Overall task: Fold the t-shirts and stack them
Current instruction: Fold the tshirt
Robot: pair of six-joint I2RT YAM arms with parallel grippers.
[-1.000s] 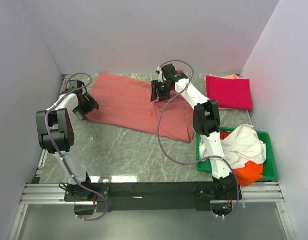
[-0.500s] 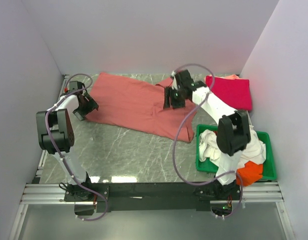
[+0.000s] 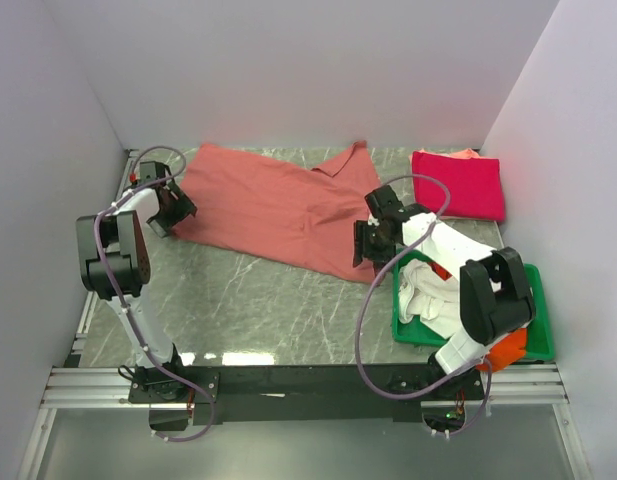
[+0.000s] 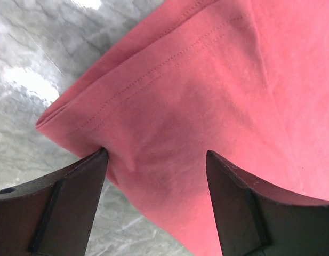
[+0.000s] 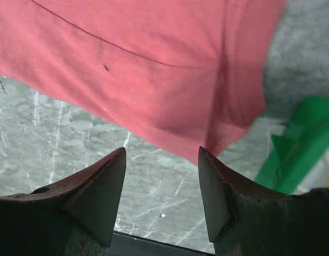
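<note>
The left fingers (image 4: 156, 154) stand wide apart and released, straddling the hemmed corner of the dusty salmon-red t-shirt (image 4: 207, 80). Cloth fills the gap between them and runs on ahead and to their right. The shirt's folded edge meets the tip of the left-hand finger. Bare marble counter (image 4: 25, 64) lies open to their left, and the side wall (image 3: 48, 120) rises not far beyond it.

The right fingers (image 5: 161, 153) are also apart, grasping nothing. Only bare counter shows between them. The same shirt's near hem lies just ahead of their tips, with its corner ahead of the right-hand finger. Close to the right of that finger is a corner of the green plastic tray (image 5: 292, 144), the nearest thing in the way. A heaped white t-shirt (image 3: 428, 290) and an orange t-shirt (image 3: 506, 352) lie in the tray, partly hidden under the right arm.

Well ahead and right of the right fingers, a folded crimson-pink t-shirt (image 3: 458, 185) sits apart from the salmon-red shirt. Behind both pairs of fingers, toward the arm bases, a broad stretch of counter is bare.
</note>
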